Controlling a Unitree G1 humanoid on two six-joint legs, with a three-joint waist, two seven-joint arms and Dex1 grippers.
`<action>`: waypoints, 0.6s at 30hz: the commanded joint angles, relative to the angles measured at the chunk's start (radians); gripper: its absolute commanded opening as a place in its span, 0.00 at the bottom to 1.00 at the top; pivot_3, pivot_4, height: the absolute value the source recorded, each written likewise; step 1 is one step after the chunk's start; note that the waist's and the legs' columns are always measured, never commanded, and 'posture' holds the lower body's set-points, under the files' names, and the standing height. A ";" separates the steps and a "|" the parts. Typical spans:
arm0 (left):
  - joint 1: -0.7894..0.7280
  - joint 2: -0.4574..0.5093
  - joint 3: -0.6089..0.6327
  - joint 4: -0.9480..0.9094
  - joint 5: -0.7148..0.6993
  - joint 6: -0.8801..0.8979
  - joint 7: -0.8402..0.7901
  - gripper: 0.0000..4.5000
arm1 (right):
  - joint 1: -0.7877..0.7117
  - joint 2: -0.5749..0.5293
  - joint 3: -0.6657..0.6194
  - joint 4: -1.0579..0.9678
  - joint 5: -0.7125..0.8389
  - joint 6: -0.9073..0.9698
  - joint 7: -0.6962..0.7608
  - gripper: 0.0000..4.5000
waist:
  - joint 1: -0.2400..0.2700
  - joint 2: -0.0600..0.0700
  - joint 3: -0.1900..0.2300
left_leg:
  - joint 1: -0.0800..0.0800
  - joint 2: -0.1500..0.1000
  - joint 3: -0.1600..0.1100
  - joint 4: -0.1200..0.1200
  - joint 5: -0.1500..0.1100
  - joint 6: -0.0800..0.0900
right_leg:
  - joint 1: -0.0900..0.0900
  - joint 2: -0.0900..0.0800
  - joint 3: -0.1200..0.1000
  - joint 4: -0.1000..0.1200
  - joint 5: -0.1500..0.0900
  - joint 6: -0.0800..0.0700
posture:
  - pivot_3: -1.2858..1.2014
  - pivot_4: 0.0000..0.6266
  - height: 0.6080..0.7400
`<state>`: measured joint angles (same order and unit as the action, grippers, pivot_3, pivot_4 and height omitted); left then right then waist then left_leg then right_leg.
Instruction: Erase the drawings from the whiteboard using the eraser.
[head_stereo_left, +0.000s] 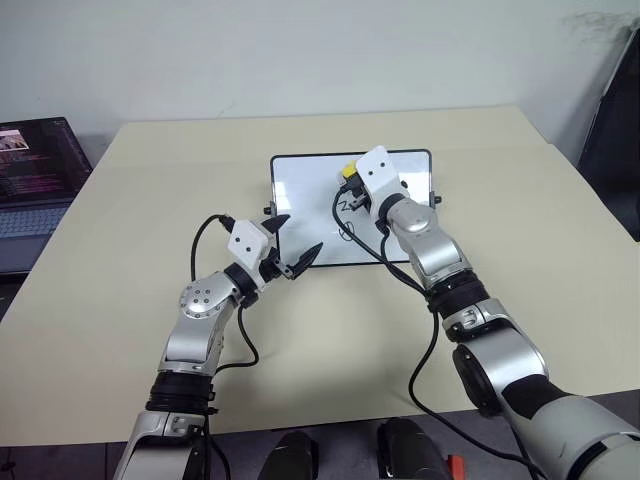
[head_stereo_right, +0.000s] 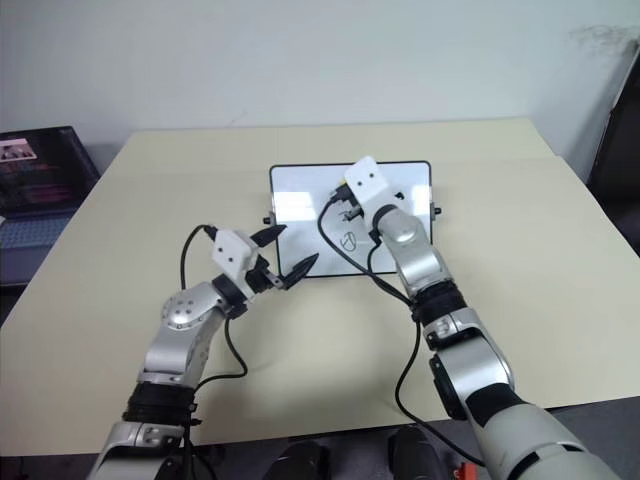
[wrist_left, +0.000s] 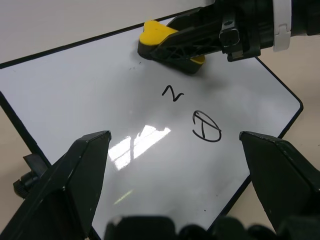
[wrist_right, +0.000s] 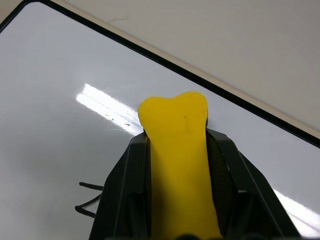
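Right gripper (wrist_left: 187, 42) clamping eraser (wrist_left: 155, 35) on whiteboard (wrist_left: 100, 100), drawings (wrist_left: 206, 126) clearly visible, left gripper (head_stereo_left: 291, 247) spread wide

Desk mostly bare; both arms crowd the whiteboard.

The right end effector (wrist_left: 200, 42), clamped on the eraser (wrist_right: 177, 165), sits over the whiteboard's (head_stereo_left: 300, 190) far middle, its arm and cable crossing the near right part. The left end effector (head_stereo_left: 295, 248), fingers spread, blocks the near left corner. A laptop (head_stereo_left: 35, 185) stands off the desk's (head_stereo_left: 120, 300) left edge.
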<state>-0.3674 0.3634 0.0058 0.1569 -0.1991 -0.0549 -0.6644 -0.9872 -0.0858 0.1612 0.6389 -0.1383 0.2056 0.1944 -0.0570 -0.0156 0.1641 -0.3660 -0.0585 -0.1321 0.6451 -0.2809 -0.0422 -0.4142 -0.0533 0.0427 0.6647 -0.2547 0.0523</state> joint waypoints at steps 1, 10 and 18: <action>-0.010 0.000 0.007 -0.016 -0.002 -0.026 0.000 1.00 | 0.005 -0.030 -0.016 0.000 -0.016 0.016 -0.017 0.27 | 0.000 0.000 0.000 | 0.000 0.000 0.000 0.000 0.000 0.000 | 0.000 0.000 0.000 0.000 0.000 0.000 | 0.52 0.24 1.00; -0.003 0.001 0.011 -0.024 -0.001 -0.025 0.009 1.00 | 0.001 -0.034 -0.014 0.006 -0.014 0.020 -0.018 0.27 | 0.001 0.000 0.000 | 0.001 0.000 0.000 0.000 0.000 0.000 | 0.001 0.000 -0.001 0.000 0.000 0.000 | 0.52 0.24 1.00; 0.007 0.006 0.013 -0.045 -0.003 -0.016 0.014 1.00 | 0.006 -0.026 -0.019 -0.039 0.004 0.043 -0.005 0.27 | 0.001 0.000 0.000 | 0.001 0.000 0.000 0.000 0.000 0.000 | 0.001 0.000 -0.001 0.000 0.000 0.000 | 0.52 0.24 1.00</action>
<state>-0.3600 0.3637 0.0060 0.1542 -0.1989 -0.0579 -0.6573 -0.9871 -0.1024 0.1602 0.6267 -0.1353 0.2246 0.1931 -0.0562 -0.0158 0.1639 -0.3651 -0.0586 -0.1325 0.6453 -0.2809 -0.0422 -0.4129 -0.0533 0.0421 0.6648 -0.2547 0.0523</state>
